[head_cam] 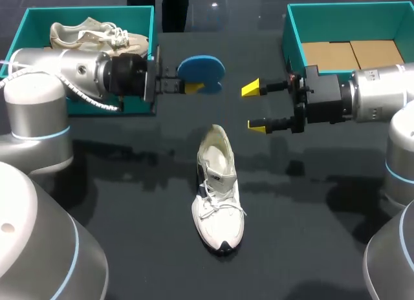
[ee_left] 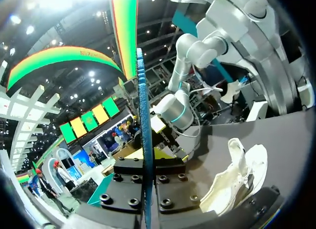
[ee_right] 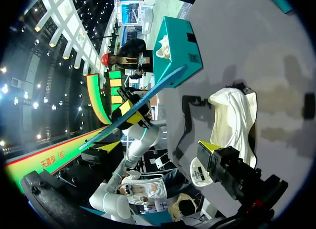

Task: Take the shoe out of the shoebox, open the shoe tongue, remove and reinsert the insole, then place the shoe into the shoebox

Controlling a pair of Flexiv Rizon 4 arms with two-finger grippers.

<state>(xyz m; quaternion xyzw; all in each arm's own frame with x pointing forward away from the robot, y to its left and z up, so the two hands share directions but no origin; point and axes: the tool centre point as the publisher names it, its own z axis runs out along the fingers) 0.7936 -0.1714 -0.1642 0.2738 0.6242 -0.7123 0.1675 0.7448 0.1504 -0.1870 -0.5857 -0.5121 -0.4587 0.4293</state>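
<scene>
Left jaws clamp the blue insole; right jaws wide open, empty; shoe lies on the table, well apart from both

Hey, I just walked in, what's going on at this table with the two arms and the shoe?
The left gripper is shut on a blue insole, holding it up above the table. The white shoe lies on the table between the arms, out of any box, with its tongue lifted open. The right gripper hangs open beyond the shoe's heel, holding nothing. A beige shoe lies in the left shoebox; the right shoebox shows a cardboard floor.
</scene>
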